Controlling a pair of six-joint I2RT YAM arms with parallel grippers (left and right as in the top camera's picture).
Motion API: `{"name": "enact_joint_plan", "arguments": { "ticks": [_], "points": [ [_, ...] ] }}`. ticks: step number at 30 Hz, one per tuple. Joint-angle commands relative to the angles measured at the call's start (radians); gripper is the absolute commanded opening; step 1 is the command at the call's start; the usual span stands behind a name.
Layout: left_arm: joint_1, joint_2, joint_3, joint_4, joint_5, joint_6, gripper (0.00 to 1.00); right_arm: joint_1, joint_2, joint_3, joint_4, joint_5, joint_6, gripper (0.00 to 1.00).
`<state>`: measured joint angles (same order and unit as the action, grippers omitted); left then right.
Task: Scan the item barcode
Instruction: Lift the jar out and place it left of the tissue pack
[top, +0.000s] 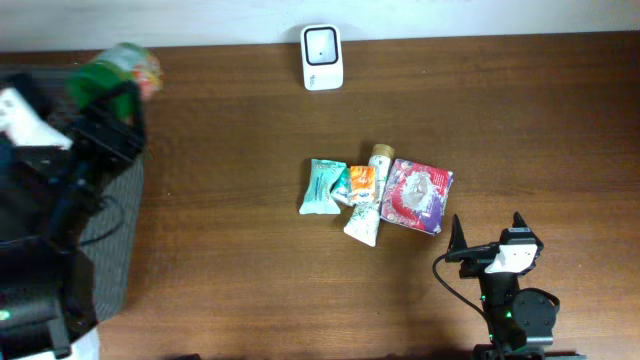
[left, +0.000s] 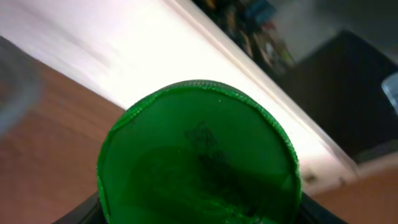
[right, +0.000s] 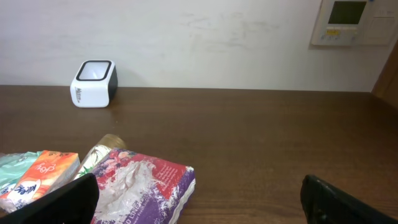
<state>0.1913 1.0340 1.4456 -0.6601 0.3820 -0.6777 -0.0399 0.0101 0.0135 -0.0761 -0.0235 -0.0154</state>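
At the far left of the table (top: 220, 250), the left end effector (top: 118, 103) holds a green container (top: 105, 78) that has a colourful patch at one end. It is near the back edge. In the left wrist view the container's round green face fills the lower middle of the frame, and dark parts of the jaws show at the two bottom corners, so the jaws stand partly apart, closed on the container.

To the right, at the back edge by the wall, a white barcode scanner (top: 322, 57) with a dark window sits upright. It is well apart from the held container.

Near the middle of the table lies a tight cluster of goods. A teal packet (top: 322, 187) is on the left. Beside it is a small orange packet (top: 360, 183), which rests partly on a pale tube with a gold cap (top: 372, 200). A red and purple bag (top: 418, 195) touches the tube on its right.

Further right, close to the front edge, the right end effector (top: 486, 225) points toward the back wall. Its jaws are spread wide with nothing between them. It sits just beside the red and purple bag without touching it.
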Motion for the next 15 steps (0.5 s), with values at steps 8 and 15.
{"name": "enact_joint_plan", "arguments": {
  "ticks": [8, 15],
  "points": [
    [-0.418, 0.336, 0.016, -0.084, -0.271, 0.203, 0.54, -0.006, -0.006, -0.008, -0.003, 0.002, -0.003, 0.99],
    [-0.559, 0.633, 0.016, -0.119, -0.51, 0.228, 0.56, -0.006, -0.006, -0.008, -0.003, 0.002, -0.003, 0.99]
  ]
}}
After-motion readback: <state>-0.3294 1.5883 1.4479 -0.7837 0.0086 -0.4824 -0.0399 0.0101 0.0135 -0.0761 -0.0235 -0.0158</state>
